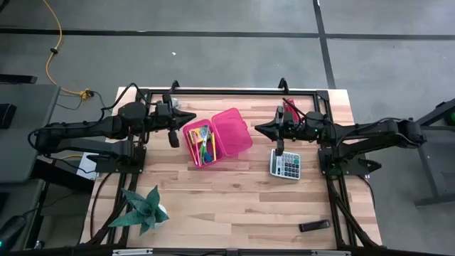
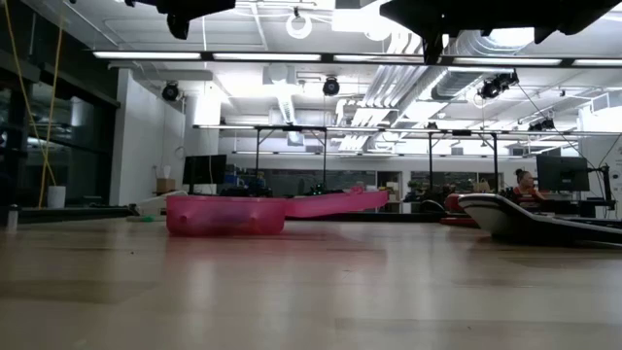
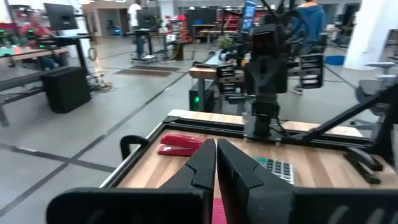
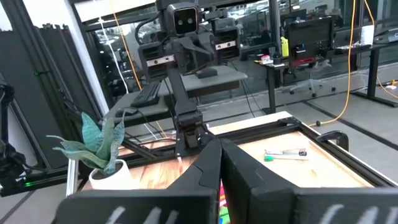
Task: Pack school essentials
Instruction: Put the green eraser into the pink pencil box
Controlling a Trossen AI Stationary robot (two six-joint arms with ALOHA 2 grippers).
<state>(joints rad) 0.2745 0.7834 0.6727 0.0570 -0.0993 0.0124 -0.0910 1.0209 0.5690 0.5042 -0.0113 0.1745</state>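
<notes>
Closed left tool [image 3: 216, 163] faces red stapler [image 3: 181, 145]; closed right tool [image 4: 220, 163], a pen [image 4: 285, 154].

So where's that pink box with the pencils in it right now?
In the high view the open pink box sits near the table's middle, slightly toward the far edge, between the two arms, with the grey calculator to its right.

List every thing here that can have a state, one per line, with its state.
pink case: open, lid folded flat beside the base
stationery: lying inside the case's base
left end effector: shut, empty, raised next to the case
right end effector: shut, empty, raised above the calculator's far edge
calculator: flat on the table, keys up
red stapler: closed, lying flat
potted plant: upright
</notes>
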